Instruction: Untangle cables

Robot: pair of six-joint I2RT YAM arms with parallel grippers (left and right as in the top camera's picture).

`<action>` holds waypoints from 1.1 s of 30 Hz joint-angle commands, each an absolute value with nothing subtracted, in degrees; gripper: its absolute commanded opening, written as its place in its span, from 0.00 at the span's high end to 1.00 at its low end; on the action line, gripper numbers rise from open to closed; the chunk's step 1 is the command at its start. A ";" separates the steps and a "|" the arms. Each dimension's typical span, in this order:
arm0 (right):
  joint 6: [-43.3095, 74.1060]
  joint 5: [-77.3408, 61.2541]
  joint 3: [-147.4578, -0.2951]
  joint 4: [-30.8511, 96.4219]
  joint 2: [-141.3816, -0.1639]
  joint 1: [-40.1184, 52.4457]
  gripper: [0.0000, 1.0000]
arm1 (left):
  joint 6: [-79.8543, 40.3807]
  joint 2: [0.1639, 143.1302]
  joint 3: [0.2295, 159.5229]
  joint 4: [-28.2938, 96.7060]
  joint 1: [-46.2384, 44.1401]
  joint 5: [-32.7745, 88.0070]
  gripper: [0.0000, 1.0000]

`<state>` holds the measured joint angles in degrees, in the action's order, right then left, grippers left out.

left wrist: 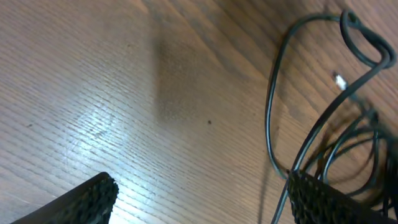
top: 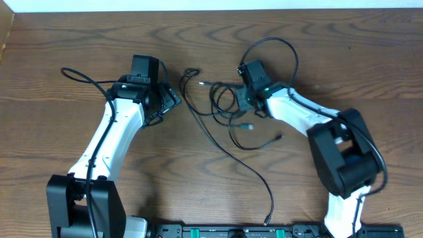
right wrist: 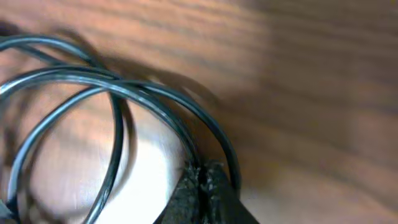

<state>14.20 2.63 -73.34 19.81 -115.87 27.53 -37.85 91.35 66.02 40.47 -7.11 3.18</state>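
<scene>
Tangle of thin black charging cables (top: 223, 111) lies mid-table on the brown wood-grain table (top: 66, 39), between the two arms, with one long strand trailing off toward the near edge and a small pale plug end (left wrist: 339, 81) poking out of the loops. Left gripper (left wrist: 202, 183) is spread wide and holds nothing, just beside the tangle's left loops. Right gripper (right wrist: 202, 174) is down in the tangle's right side with its jaws pressed fully together, tips meeting right at a black strand; can't tell if the strand is actually pinched.

Overhead: straight down, far, whole table (top: 59, 39). Wrist views: close, low, sharing cables (top: 223, 111) tangle.
</scene>
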 commanded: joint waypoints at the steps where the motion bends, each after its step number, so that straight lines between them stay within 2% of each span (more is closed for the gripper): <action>1: 9.54 -6.17 -75.18 24.32 -104.49 24.91 0.99 | -35.31 91.20 66.46 40.47 -6.94 7.07 0.12; 6: 4.25 -15.14 -75.18 29.61 -87.99 21.76 0.99 | -30.61 91.20 66.46 39.33 -6.94 15.49 0.12; 8: 4.19 -15.42 -75.18 31.51 -81.84 20.71 0.99 | -25.61 91.20 66.46 36.75 -6.94 26.33 0.12; 10: 4.16 -15.90 -75.18 35.05 -74.67 20.12 0.99 | -21.58 91.20 66.46 30.83 -7.53 40.73 0.05; 11: 4.16 -15.92 -75.18 36.60 -72.64 20.12 0.99 | -21.63 91.20 66.46 28.77 -7.94 42.68 0.05; 19: 4.64 -20.36 -75.16 42.37 -62.28 20.14 0.99 | -21.67 91.20 66.46 23.66 -13.32 42.76 0.02; 25: 6.55 -10.41 -73.54 44.38 -64.90 20.12 0.99 | -23.83 91.20 66.46 23.35 -18.44 33.17 0.01; 27: 9.47 -9.13 -72.55 44.14 -67.72 20.12 0.88 | -26.44 91.20 66.46 23.27 -19.97 26.85 0.01; 31: 13.65 -7.22 -72.23 42.85 -75.02 20.10 0.50 | -29.30 91.37 66.46 23.27 -22.52 14.33 0.01; 32: 16.34 -5.56 -72.25 42.02 -77.19 20.05 0.43 | -29.54 91.46 66.46 23.24 -23.05 12.05 0.01; 33: 19.42 -3.86 -72.23 41.21 -79.37 19.88 0.41 | -29.52 91.53 66.46 23.22 -23.44 10.46 0.01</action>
